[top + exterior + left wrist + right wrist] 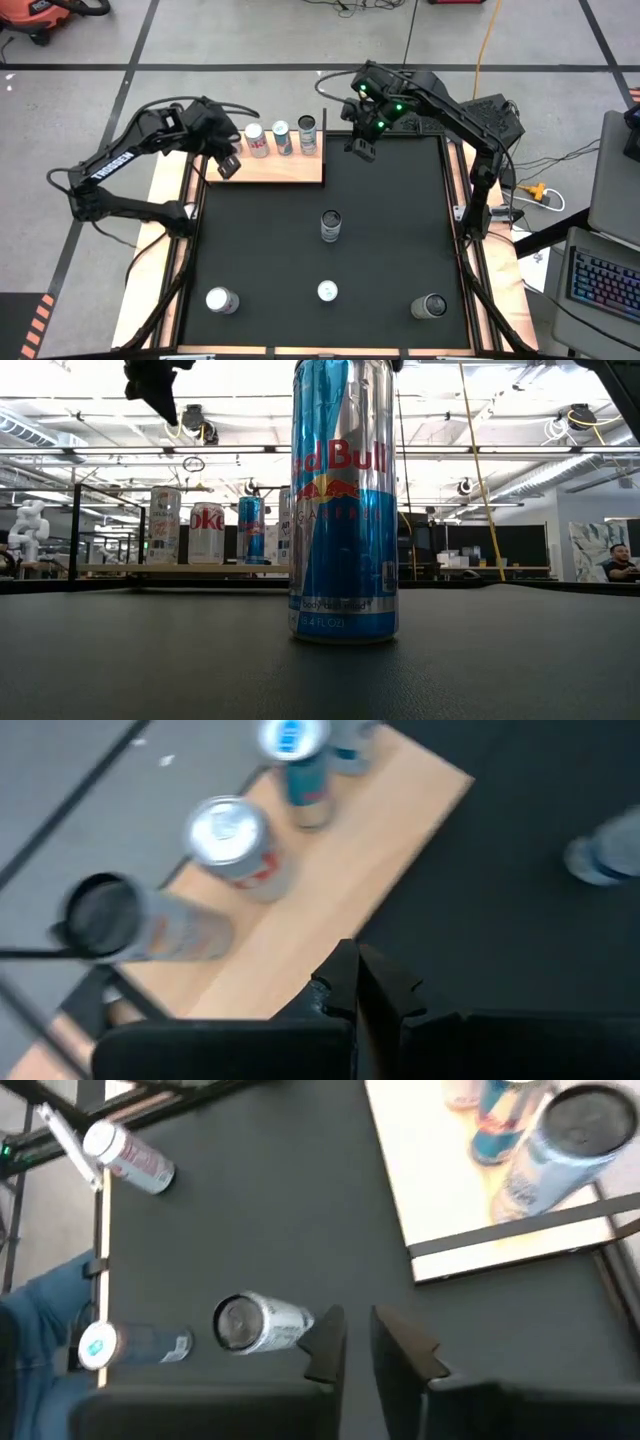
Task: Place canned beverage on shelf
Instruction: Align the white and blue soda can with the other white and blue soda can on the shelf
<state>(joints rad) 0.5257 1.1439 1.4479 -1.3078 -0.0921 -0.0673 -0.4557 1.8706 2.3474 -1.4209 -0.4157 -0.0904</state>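
Right gripper (360,150) hangs over the black mat (390,230) just off the shelf's 3 o'clock end, fingers narrowly parted, holding nothing; in the right wrist view a slim gap shows between its fingers (325,1342). Left gripper (228,166) is pressed shut and empty, above the shelf's 9 o'clock end, fingertips over bare wood.

Shelf (290,170) lies at the mat's 11 o'clock corner, carrying four upright cans in a row: dark-topped can at the left end, white-and-red can (257,140), blue Red Bull can (282,137), dark-topped can (307,133) nearest the right gripper, at its 9 o'clock.

Four more cans stand on the mat: centre can (330,226) at 6 o'clock from the right gripper, Red Bull can (327,292) toward the front edge, one (221,300) at 7 o'clock, one (431,306) at 5 o'clock.
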